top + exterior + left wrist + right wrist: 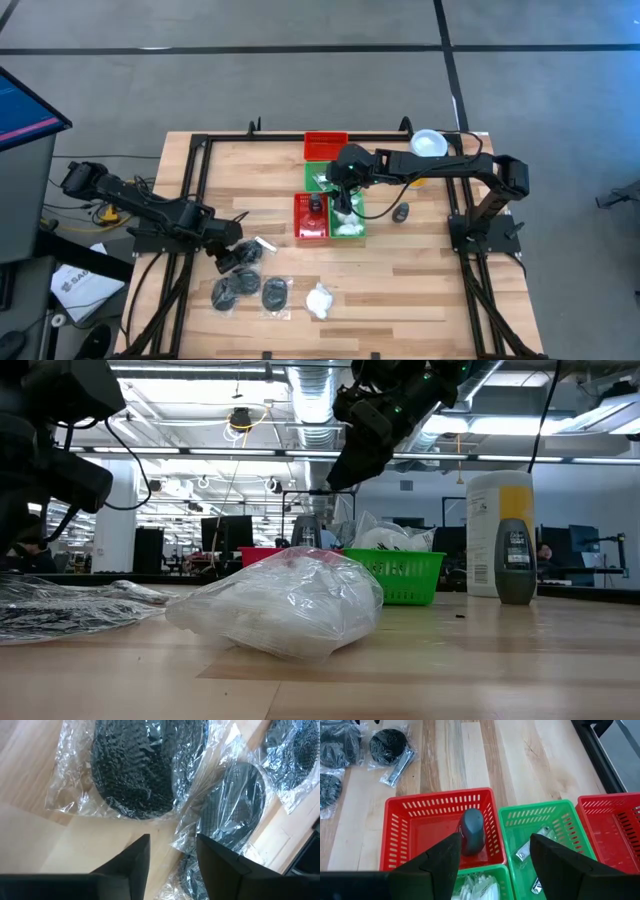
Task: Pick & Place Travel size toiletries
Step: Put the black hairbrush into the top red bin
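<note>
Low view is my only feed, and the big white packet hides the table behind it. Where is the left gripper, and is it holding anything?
Observer: The left gripper hangs open and empty right over the dark disc packets.
Operator: And the right one, up top in my picture?
Observer: The right gripper is open above a red tray, holding nothing.
Operator: Anything in that tray?
Observer: One dark grey container, alone in it.
</note>
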Controlling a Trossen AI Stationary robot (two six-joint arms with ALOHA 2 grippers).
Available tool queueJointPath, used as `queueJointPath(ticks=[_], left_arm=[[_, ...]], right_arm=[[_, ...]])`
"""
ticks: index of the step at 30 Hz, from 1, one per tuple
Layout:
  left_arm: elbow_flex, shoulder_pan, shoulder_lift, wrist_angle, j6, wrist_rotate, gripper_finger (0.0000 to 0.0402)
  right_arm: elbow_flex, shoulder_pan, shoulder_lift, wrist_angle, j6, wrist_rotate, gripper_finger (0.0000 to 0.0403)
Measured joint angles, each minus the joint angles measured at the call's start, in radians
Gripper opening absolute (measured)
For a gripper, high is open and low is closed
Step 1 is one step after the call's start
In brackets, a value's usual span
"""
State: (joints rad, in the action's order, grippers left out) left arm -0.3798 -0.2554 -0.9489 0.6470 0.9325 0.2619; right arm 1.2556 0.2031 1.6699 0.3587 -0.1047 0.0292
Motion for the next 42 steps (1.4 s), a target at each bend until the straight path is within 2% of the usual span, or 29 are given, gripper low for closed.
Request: queueJointPath(ticks=[4,11,17,21,25,29,30,42], left_arm=[[0.007,0.0,0.0,-0.017,0.021,-0.003,0.0149],[0.116,0.001,0.0,-0.166,0.105,0.034,0.0149],[0.12,0.0,0.001,-0.198,0.096,0.049,0.0149],[0.122,-0.002,0.0,-0.278,0.092,0.082,0.0146],[0.122,-0.002,0.0,-0.317,0.09,0.112,0.011],[0.122,-0.003,0.0,-0.321,0.046,0.132,0.0022],[0.122,-0.007,0.0,-0.323,0.043,0.132,0.0013],[0.114,-0.024,0.0,-0.472,0.037,0.127,0.0]], right_arm=[[0.0,0.0,0.0,0.01,0.0,0.0,0.0225],[0.0,0.0,0.0,0.011,0.0,0.0,0.0225],[0.0,0.0,0.0,0.01,-0.002,0.0,0.0225],[0.0,0.0,0.0,0.007,-0.002,0.0,0.0225],[0.0,0.0,0.0,0.007,-0.002,0.0,0.0225],[0.0,0.0,0.0,0.008,0.0,0.0,0.0225],[0.0,0.0,0.0,0.008,0.0,0.0,0.0225],[0.0,0.0,0.0,0.013,0.0,0.0,0.0225]])
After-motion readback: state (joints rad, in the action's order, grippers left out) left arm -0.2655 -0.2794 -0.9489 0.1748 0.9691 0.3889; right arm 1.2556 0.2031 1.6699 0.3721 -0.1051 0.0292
